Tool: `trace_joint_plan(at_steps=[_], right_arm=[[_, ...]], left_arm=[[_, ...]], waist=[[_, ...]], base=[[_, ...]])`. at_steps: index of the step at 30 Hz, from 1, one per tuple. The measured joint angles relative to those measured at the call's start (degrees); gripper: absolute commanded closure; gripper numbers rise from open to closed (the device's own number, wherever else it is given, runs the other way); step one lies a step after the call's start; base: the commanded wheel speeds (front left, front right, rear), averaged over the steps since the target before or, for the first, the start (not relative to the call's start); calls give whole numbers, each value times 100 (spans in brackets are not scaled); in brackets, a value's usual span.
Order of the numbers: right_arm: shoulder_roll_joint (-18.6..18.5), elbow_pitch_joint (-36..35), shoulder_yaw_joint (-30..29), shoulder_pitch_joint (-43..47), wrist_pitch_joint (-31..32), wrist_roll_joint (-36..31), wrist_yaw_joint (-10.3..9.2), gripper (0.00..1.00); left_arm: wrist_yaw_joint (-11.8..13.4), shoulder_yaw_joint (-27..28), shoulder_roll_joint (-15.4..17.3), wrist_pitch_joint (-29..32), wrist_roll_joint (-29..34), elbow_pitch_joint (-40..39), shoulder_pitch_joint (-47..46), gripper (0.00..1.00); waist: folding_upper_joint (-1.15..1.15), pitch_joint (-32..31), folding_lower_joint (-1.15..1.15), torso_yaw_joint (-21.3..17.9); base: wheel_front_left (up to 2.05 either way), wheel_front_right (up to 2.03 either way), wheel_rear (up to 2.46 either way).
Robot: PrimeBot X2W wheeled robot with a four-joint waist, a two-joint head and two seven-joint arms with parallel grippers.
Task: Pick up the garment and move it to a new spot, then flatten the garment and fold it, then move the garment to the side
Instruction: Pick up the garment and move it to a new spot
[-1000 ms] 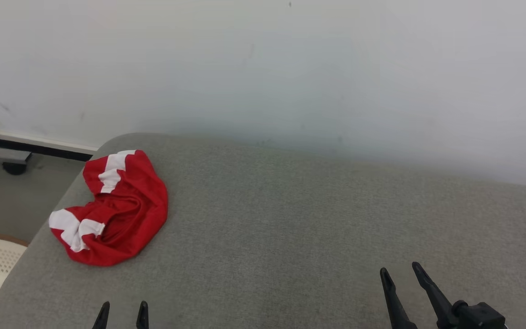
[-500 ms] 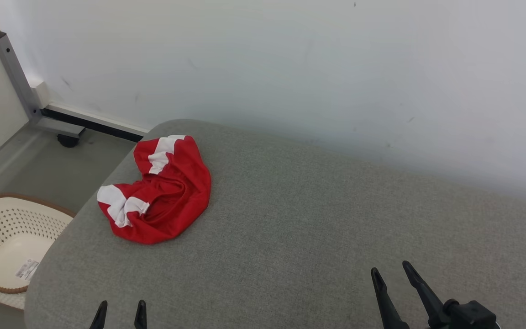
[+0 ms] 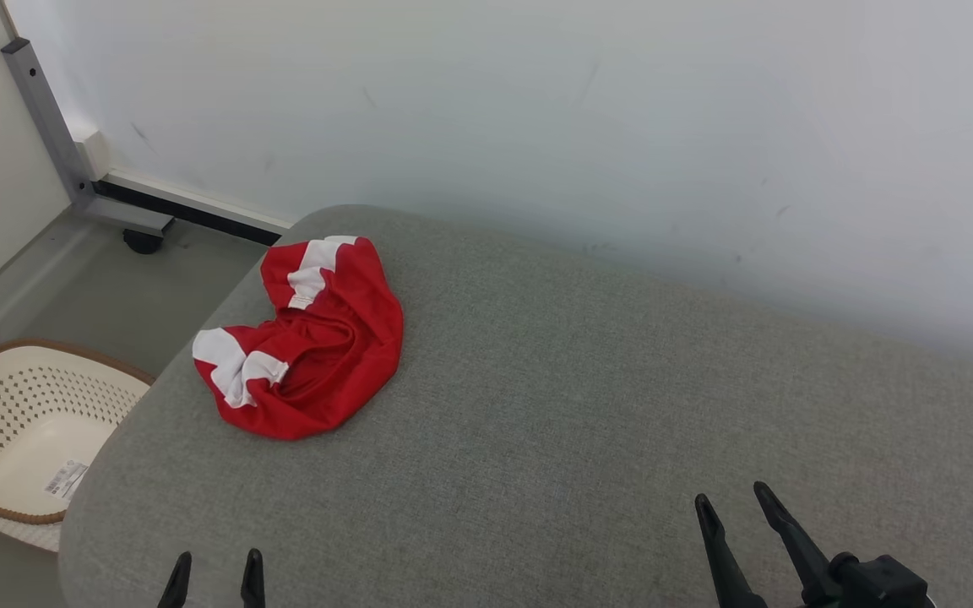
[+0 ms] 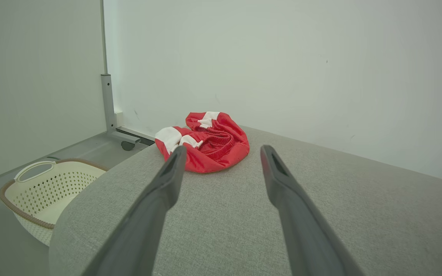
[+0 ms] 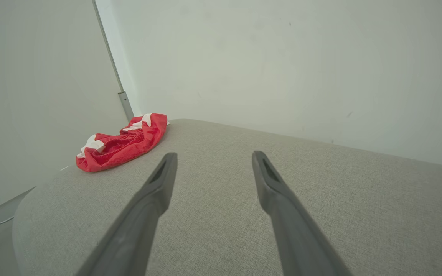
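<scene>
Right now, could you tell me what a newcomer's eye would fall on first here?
The crumpled red and white garment stands out at once, lying near the far left corner of the grey padded surface. Beside that corner, on the floor, sits a cream perforated basket. The left gripper and right gripper hover open at the near edge, holding nothing.

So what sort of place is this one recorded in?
Probably an indoor test room set up for laundry folding: a crumpled red and white garment lies on a grey cloth-covered table against a bare white wall, with a plastic laundry basket on the floor beside it.
</scene>
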Motion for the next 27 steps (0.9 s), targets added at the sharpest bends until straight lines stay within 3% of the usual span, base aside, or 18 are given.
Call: trace_joint_plan(at_steps=[10, 17, 24, 27], right_arm=[[-220, -34, -46, 2, 0, -10, 0, 0], [-559, -76, -1, -337, 0, -36, 0, 0], [-909, -124, -7, -674, 0, -35, 0, 0], [-1105, -151, -43, -781, 0, -51, 0, 0]], left_arm=[[-66, 69, 1, 0, -142, 185, -455, 0], [92, 23, -1, 0, -416, 547, -1242, 0], [-53, 130, 9, -5, -528, 1539, -2462, 0], [-172, 156, 32, -5, -617, 2312, -3237, 0]], waist=[[0, 243, 0, -27], [0, 696, 0, -125], [0, 1217, 1, -263], [1, 1525, 1, -342]], base=[[0, 0, 0], [0, 0, 0], [0, 0, 0], [0, 0, 0]])
